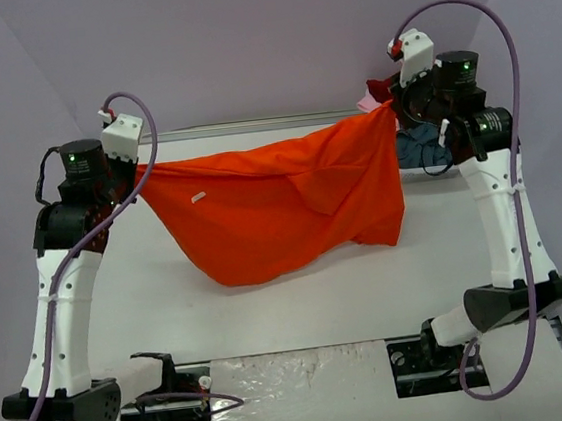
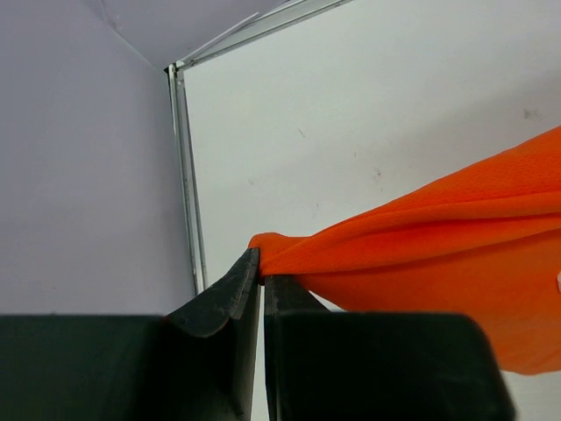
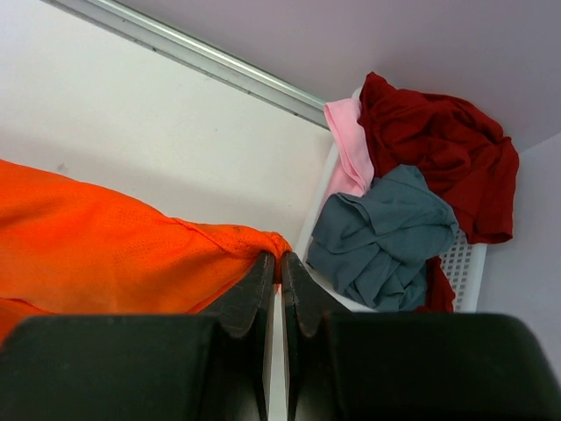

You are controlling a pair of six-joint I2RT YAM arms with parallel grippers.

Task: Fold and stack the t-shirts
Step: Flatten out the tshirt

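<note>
The bright orange-red t-shirt [image 1: 281,205] hangs stretched in the air between my two grippers, its lower edge sagging toward the table. My left gripper [image 1: 139,167] is shut on its left corner, seen pinched at the fingertips in the left wrist view [image 2: 261,263]. My right gripper [image 1: 391,106] is shut on its right corner, also seen in the right wrist view [image 3: 281,259]. The orange cloth shows in both wrist views [image 2: 438,246] [image 3: 105,246]. A dark red shirt [image 3: 438,140], a grey-blue shirt [image 3: 386,232] and a pale pink shirt [image 3: 349,145] lie crumpled in the basket.
The white slatted basket [image 3: 460,263] stands at the back right by the right arm, also showing in the top view [image 1: 426,150]. A metal rail [image 1: 242,127] runs along the table's far edge. Purple walls close the back and sides.
</note>
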